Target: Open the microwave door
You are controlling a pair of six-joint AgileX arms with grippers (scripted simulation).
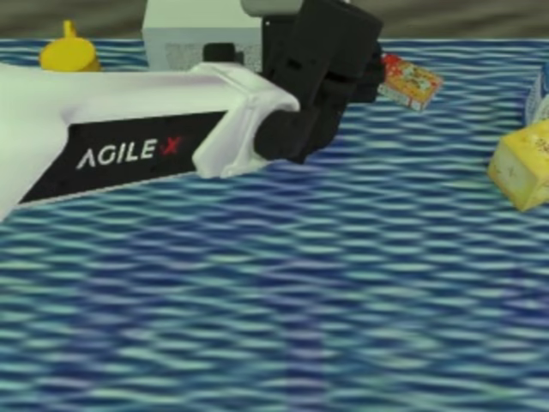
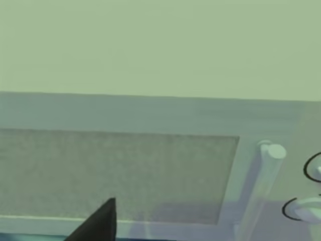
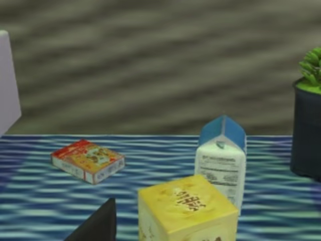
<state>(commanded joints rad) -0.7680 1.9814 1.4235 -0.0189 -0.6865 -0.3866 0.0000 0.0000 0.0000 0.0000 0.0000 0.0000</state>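
The light grey microwave point(image 1: 193, 34) stands at the table's far edge, left of centre, largely covered by my left arm. My left gripper point(image 1: 343, 53) hovers just in front of it. In the left wrist view the microwave door point(image 2: 115, 170) with its speckled mesh window lies flush with the front. A pale vertical handle bar point(image 2: 261, 191) runs along the door's edge beside the knobs point(image 2: 306, 208). One dark fingertip point(image 2: 103, 221) shows well off centre below the window, touching nothing, and the jaws stand apart. My right gripper is parked out of the top view, with one finger point(image 3: 100, 223) showing.
A yellow object point(image 1: 69, 53) sits left of the microwave. A red flat box point(image 1: 412, 81) lies to its right. A yellow box point(image 1: 523, 163), a blue-topped milk carton point(image 3: 223, 160) and a dark plant pot point(image 3: 307, 125) stand at the table's right side.
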